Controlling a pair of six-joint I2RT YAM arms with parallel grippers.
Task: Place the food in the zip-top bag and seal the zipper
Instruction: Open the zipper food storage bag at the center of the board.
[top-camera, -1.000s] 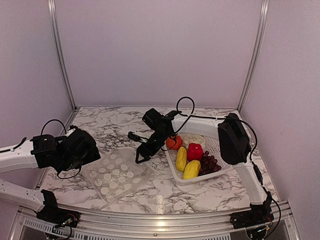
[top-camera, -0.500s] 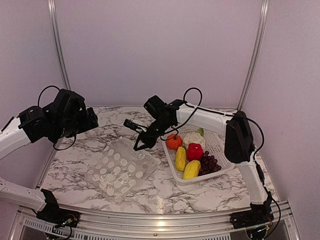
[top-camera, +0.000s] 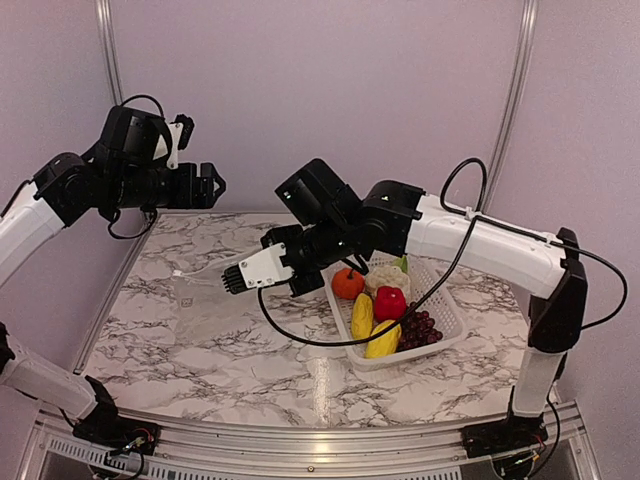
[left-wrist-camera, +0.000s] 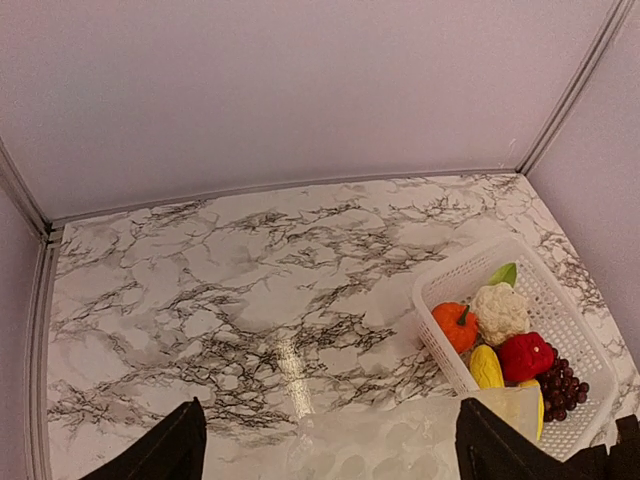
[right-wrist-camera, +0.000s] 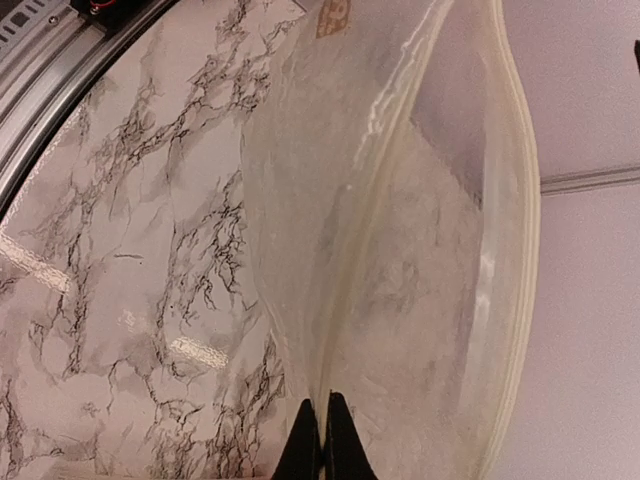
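ok so the bag (right-wrist-camera: 400, 250) is the tricky bit; from the top camera it's basically see-through against the marble and I can't trace its outline there; whether its lower end touches the counter (top-camera: 200, 340) I can't tell. The left wrist camera only catches a strip of it at the bottom edge, cut off, with faint white dots.

The right wrist camera shows it best: the right end effector (right-wrist-camera: 322, 400) is pinched tight on a thin edge of the bag, fingers pressed together with the plastic between them. The film is clear, floppy and wrinkly; a thicker ridge curving down the far side looks like the zipper (right-wrist-camera: 530, 180), and it sits apart from the pinched edge, so the mouth looks open. I can't make out the dots in that view.

The left end effector (left-wrist-camera: 330, 420) is spread wide with nothing in it, up high over the counter's back left.

All the food is in the white perforated basket (top-camera: 440, 340) on the right: orange pumpkin (top-camera: 347, 283), bumpy white cauliflower (top-camera: 385, 275) with a green leaf, shiny red pepper (top-camera: 390, 302), two yellow pieces (top-camera: 362, 316), and dark grapes (top-camera: 420, 328); the right arm covers the basket's back left corner.
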